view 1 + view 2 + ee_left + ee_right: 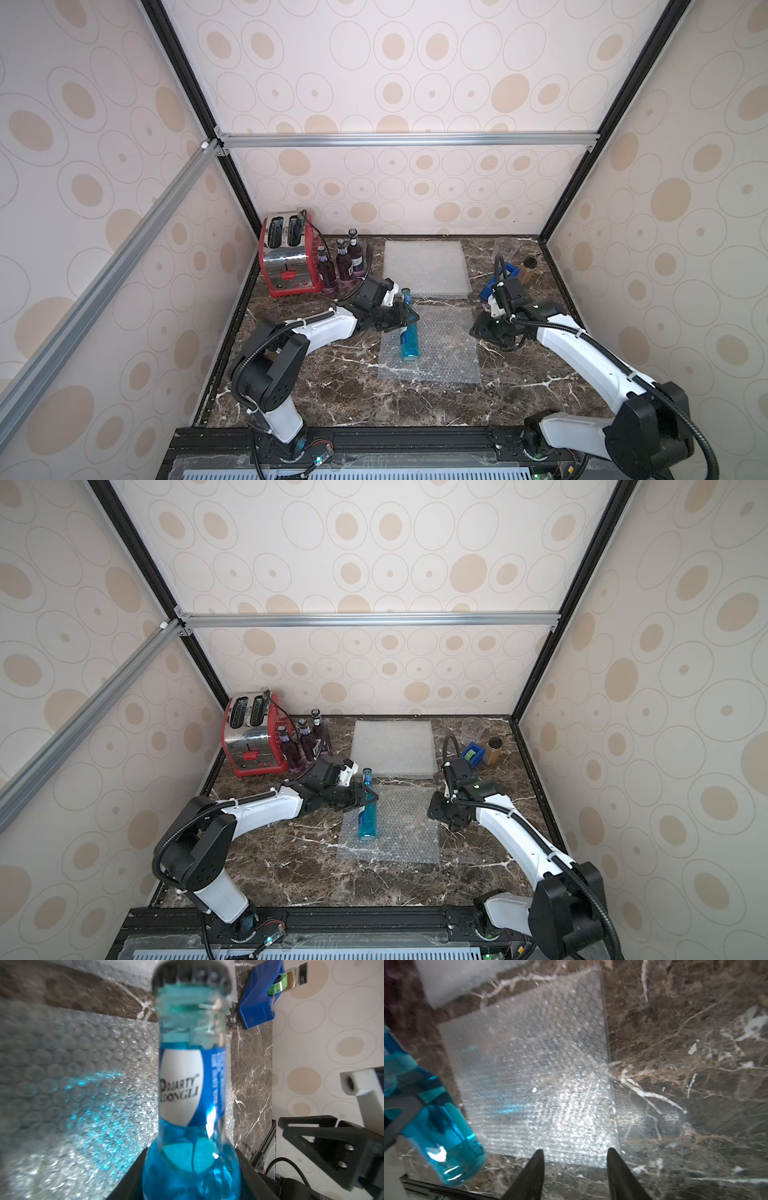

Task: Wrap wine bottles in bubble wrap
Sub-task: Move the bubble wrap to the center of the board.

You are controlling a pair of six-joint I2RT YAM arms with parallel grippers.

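Marble table (332, 395): three purple bottles (344, 262), one blue bottle (409, 349) (left tool (409, 320) clasps it); right tool (575, 1151) gapes.

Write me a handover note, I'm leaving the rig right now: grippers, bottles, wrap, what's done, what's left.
Left gripper: shut on the blue bottle, holding it over the near bubble wrap sheet, by its left edge; whether it rests there is unclear.
Right gripper: jaws open, empty, at that sheet's right edge.
Three purple bottles stand by the toaster; spare sheets lie at the back.
Done: nothing wrapped. To do: roll all four.
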